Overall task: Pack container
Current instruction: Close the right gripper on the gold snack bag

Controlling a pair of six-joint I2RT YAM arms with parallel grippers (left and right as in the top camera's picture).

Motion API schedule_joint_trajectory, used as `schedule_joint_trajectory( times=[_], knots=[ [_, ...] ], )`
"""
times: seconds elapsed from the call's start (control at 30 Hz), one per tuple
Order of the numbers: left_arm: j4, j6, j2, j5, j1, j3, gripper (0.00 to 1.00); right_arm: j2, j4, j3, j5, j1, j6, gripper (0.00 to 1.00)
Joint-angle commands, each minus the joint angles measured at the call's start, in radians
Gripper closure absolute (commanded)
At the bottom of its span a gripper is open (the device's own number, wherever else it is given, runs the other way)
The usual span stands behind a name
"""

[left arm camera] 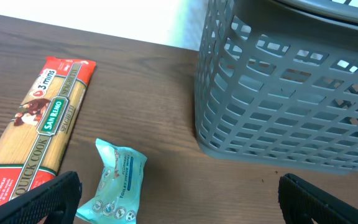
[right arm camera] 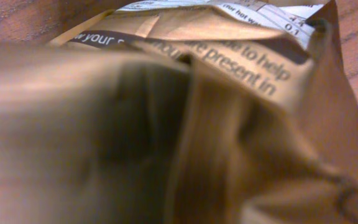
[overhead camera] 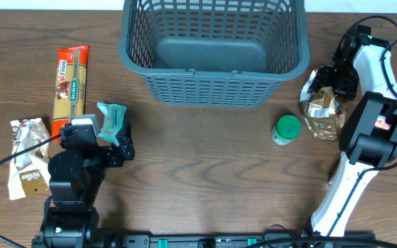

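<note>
Right gripper (overhead camera: 328,88) sits on the top of the crinkled gold bag (overhead camera: 322,107) at the right side of the table (overhead camera: 205,179), and foil fills its wrist view. Whether the jaws have clamped on the bag cannot be told. Left gripper (left arm camera: 179,193) is spread wide with nothing in it, the teal packet (left arm camera: 114,183) just ahead and the pasta pack (left arm camera: 39,134) beside that. The step looks like the first pick-up: the bag needs a firm pinch, a lift clear of the thick rim and a carry leftward. The grey-blue basket (overhead camera: 212,86) stands at the far middle of the table with nothing in it, and a green-lidded jar (overhead camera: 287,129) waits near the bag.
</note>
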Motion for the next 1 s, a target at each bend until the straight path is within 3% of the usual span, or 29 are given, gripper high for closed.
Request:
schedule_joint_trajectory(
  times=[0.0, 0.2, 0.3, 0.33, 0.97],
  knots=[
    [0.001, -0.012, 0.000, -0.013, -0.003, 0.028, 0.02, 0.140, -0.008, -0.087, 0.023, 0.012, 0.007, 0.34],
    [0.002, -0.012, 0.000, -0.013, -0.003, 0.028, 0.01, 0.140, -0.008, -0.087, 0.023, 0.012, 0.007, 0.60],
    [0.002, -0.012, 0.000, -0.013, -0.003, 0.028, 0.02, 0.140, -0.008, -0.087, 0.023, 0.012, 0.007, 0.92],
    [0.001, -0.012, 0.000, -0.013, -0.003, 0.028, 0.02, 0.140, -0.008, -0.087, 0.023, 0.012, 0.007, 0.99],
    [0.002, -0.012, 0.000, -0.013, -0.003, 0.028, 0.02, 0.140, -0.016, -0.087, 0.023, 0.012, 0.007, 0.99]
  ],
)
